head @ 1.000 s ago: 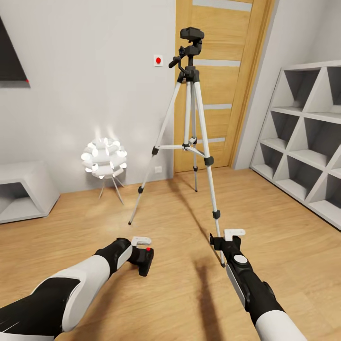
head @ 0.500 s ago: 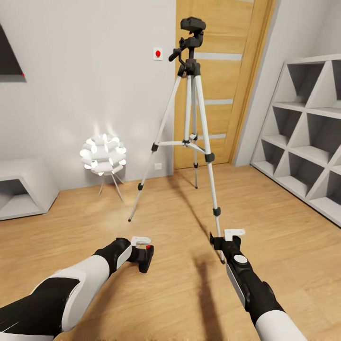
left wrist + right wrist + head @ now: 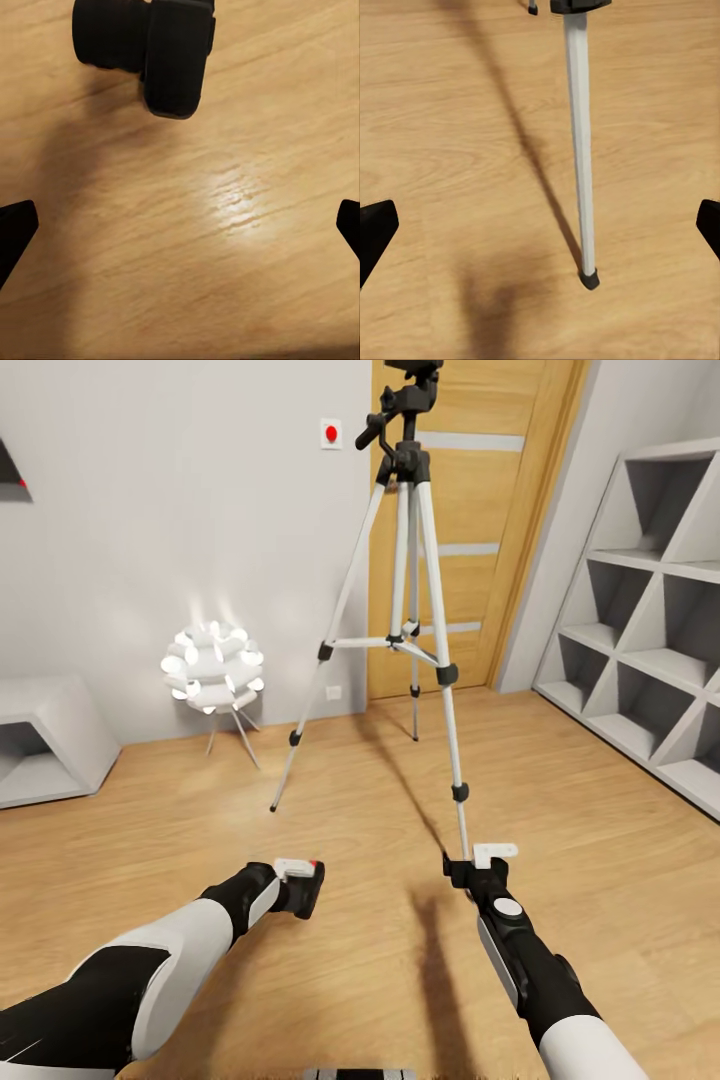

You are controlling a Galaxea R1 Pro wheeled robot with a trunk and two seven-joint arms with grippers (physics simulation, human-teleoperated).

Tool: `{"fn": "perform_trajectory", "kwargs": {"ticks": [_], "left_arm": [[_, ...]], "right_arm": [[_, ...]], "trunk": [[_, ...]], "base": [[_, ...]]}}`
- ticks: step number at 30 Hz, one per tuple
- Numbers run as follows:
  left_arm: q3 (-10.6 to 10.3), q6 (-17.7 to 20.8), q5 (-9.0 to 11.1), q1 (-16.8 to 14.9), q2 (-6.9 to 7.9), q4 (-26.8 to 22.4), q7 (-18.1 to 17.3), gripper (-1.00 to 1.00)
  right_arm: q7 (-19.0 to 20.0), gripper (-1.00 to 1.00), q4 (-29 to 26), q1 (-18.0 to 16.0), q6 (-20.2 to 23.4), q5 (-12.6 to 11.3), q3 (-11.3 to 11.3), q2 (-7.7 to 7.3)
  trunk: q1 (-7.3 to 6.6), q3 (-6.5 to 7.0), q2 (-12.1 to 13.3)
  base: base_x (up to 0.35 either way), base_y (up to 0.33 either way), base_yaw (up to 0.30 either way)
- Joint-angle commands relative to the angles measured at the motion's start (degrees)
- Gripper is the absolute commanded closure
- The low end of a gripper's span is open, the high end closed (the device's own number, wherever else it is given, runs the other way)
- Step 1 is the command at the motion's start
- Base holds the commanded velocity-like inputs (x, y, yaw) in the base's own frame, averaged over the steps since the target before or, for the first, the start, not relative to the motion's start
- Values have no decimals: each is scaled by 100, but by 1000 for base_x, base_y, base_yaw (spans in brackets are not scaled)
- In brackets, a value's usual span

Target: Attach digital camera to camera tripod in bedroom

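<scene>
The small black digital camera [image 3: 307,890] with its red button lies on the light wood floor, right at the tip of my left gripper [image 3: 288,892]. In the left wrist view the digital camera [image 3: 146,52] rests beyond the widely spread fingers, and my left gripper [image 3: 180,232] is open and holds nothing. The camera tripod [image 3: 405,610] stands ahead before the door, its black pan head [image 3: 405,405] cut by the picture's top. My right gripper [image 3: 470,870] hangs open at the tripod's nearest leg [image 3: 579,150], whose black foot [image 3: 589,280] stands between its fingers' span.
A white spiky floor lamp [image 3: 212,668] glows left of the tripod. The wooden door [image 3: 480,530] is behind it, white cubby shelves [image 3: 650,630] line the right wall, and a low grey unit [image 3: 40,755] sits at the left. Open floor lies between my arms.
The whole head view has shifted: tripod, lamp and door sit higher in the picture, so the camera moved. Both arms keep their places in the picture.
</scene>
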Motion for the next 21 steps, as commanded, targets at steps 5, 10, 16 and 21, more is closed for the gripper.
{"fn": "perform_trajectory", "kwargs": {"ticks": [5, 10, 16, 21], "left_arm": [[-23, 16, -3, 0, -3, -30, 77, -100], [-24, 11, -3, 0, -7, -50, 92, -100], [-22, 5, -4, 0, -17, -54, 95, -100], [-79, 3, -5, 0, -19, -55, 96, -100]], "right_arm": [[-30, -100, -15, -2, -23, 26, 18, -1], [-29, -100, -70, -2, -387, 26, 21, 7], [-29, -100, -190, -2, -583, 26, 31, 13], [-29, -100, -264, -2, -630, 30, 35, 10]], "trunk": [[11, -116, -9], [24, -227, -16], [40, -360, -24], [53, -471, -30]], "base": [[0, 0, 0], [0, 0, 0], [0, 0, 0], [0, 0, 0]]}}
